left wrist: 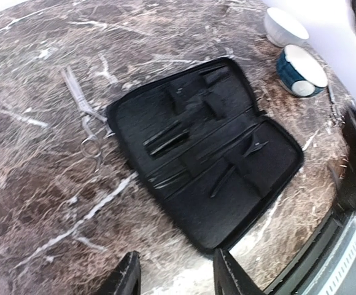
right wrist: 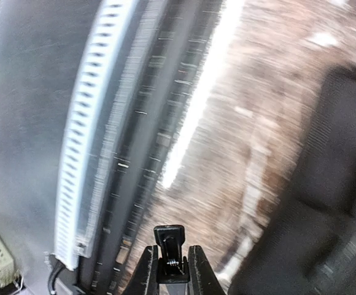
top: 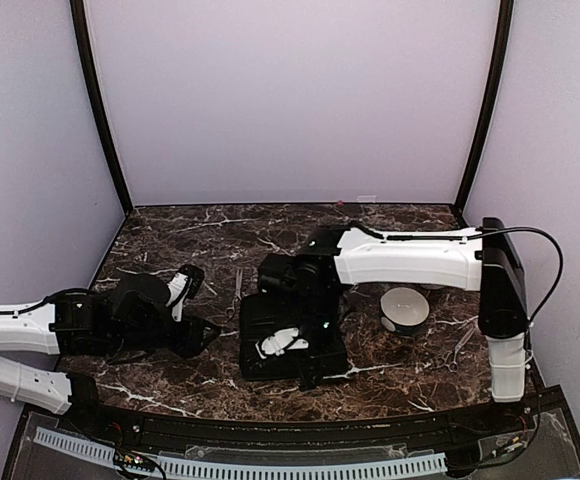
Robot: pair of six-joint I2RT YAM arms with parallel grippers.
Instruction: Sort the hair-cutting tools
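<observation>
Dark clip-like piece (right wrist: 169, 236), small with a spring at its hinge, sits pinched between the fingers of the right gripper (right wrist: 170, 253), which are drawn almost together on it. The wrist view there is blurred, showing the white slotted strip (right wrist: 83, 153) along the near edge of the marble table (top: 170, 240). The left gripper (left wrist: 178, 276) hangs low at the near left with its fingers wide apart and nothing between them. Just beyond it the black case (left wrist: 196, 227) lies unzipped and flat, with slim dark pieces (left wrist: 166, 138) tucked in its pockets. One pair of silvery scissors (left wrist: 83, 114) lies on the table just left of the case. A second pair of scissors (top: 460, 345) lies well to the right. Farther off stand a blue-walled bowl (left wrist: 301, 70) and, behind it, a white bowl (left wrist: 285, 26).
</observation>
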